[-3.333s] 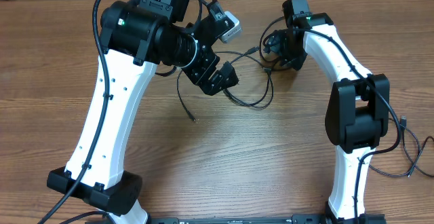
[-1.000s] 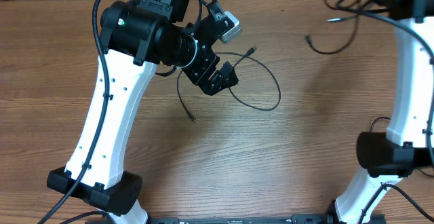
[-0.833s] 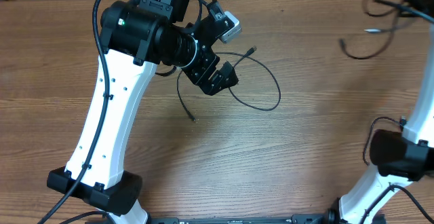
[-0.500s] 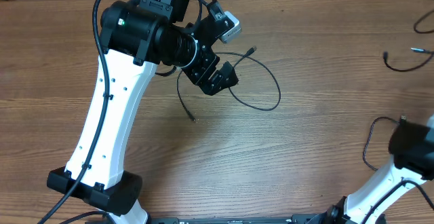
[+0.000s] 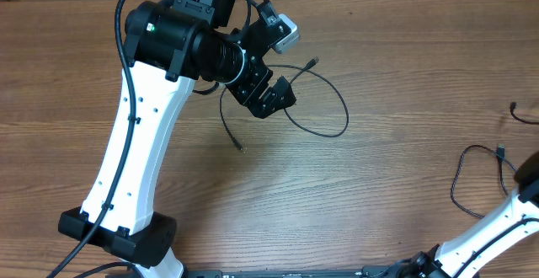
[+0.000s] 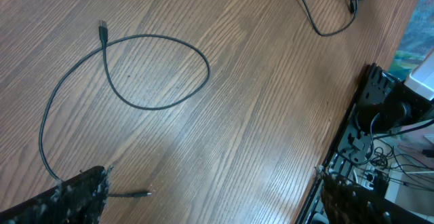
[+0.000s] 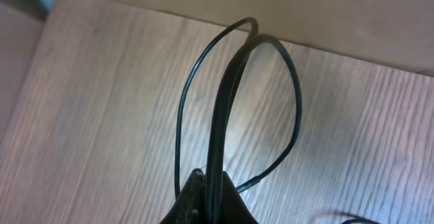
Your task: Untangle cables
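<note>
The left gripper is spread wide. Its fingers sit at the two lower corners of the wrist view, with bare table between them. The loop cable lies flat on the table ahead of the fingers. It forms one open loop, with its plug at the far end. From the loop the cord runs back to the finger at the lower left of the view and passes out of sight at its tip. A short end shows just beside that finger (whether the finger touches the cord cannot be determined). In the overhead view the loop lies just right of this gripper. The right gripper is closed on the held cable. This cable rises from between the fingertips and bends over in a narrow arch, with a thinner strand coming down on each side. This gripper is outside the overhead view. A third cable lies on the table at the right edge, well apart from the loop cable.
</note>
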Tool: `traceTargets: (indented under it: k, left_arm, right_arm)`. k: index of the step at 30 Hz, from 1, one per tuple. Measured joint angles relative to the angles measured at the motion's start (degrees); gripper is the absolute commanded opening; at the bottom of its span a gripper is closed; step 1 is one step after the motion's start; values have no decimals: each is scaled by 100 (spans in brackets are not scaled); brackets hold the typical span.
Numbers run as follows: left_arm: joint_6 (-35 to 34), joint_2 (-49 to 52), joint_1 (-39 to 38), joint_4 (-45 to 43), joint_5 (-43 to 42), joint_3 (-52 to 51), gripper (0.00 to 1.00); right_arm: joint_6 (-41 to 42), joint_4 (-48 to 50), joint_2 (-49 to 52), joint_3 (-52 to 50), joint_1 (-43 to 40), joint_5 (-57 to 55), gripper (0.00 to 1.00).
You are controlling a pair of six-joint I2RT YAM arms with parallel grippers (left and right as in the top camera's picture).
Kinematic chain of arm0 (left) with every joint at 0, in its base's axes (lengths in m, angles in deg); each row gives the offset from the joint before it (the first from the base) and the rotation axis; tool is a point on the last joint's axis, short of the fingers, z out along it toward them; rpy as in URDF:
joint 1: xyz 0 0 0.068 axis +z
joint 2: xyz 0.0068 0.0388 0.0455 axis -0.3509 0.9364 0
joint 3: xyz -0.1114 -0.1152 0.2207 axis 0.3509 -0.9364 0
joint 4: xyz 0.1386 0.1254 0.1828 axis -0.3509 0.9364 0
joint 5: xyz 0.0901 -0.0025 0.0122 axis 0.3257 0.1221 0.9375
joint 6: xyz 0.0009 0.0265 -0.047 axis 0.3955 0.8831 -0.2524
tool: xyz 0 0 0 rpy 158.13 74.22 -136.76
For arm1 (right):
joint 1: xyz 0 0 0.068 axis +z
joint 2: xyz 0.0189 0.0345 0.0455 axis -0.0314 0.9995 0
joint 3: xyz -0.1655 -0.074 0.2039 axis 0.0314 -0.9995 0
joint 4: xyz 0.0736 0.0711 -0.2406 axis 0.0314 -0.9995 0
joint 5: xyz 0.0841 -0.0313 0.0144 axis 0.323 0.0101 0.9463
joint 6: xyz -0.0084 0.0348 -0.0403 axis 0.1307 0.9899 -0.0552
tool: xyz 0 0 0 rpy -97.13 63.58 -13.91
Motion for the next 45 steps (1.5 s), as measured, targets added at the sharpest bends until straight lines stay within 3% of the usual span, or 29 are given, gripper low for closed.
traceTargets:
  k: [3, 5, 8, 10, 11, 17, 25, 29, 33, 38, 45]
  left_arm:
    - [0, 0, 0, 0, 2, 0, 100]
    - [0, 0, 0, 0, 0, 0, 100]
    - [0, 0, 0, 0, 0, 0, 100]
    - [0, 0, 0, 0, 2, 0, 100]
    - [0, 0, 0, 0, 0, 0, 100]
    - [0, 0, 0, 0, 0, 0, 100]
    - [0, 0, 0, 0, 2, 0, 100]
    - [0, 0, 0, 0, 2, 0, 100]
    - [0, 0, 0, 0, 2, 0, 100]
    - [0, 0, 0, 0, 0, 0, 100]
    - [0, 0, 0, 2, 0, 0, 100]
  right_arm:
    - [0, 15, 90, -4, -195, 140, 4]
    - [2, 39, 118, -4, -243, 254, 11]
    - [4, 76, 138, -4, -273, 378, 39]
    - [-15, 79, 140, -4, -273, 483, 63]
    - [-17, 90, 140, -4, -273, 544, 67]
    - [-17, 9, 140, -4, -273, 944, 74]
    - [-505, -595, 140, -4, -59, 1867, 74]
    - [-979, -876, 142, -4, 553, 2302, 76]
    - [-1471, -1060, 142, -4, 1482, 2455, 88]
    - [-1873, -1119, 142, -66, 2612, 2509, 93]
    - [-2302, -1047, 160, -935, 3899, 2509, 97]
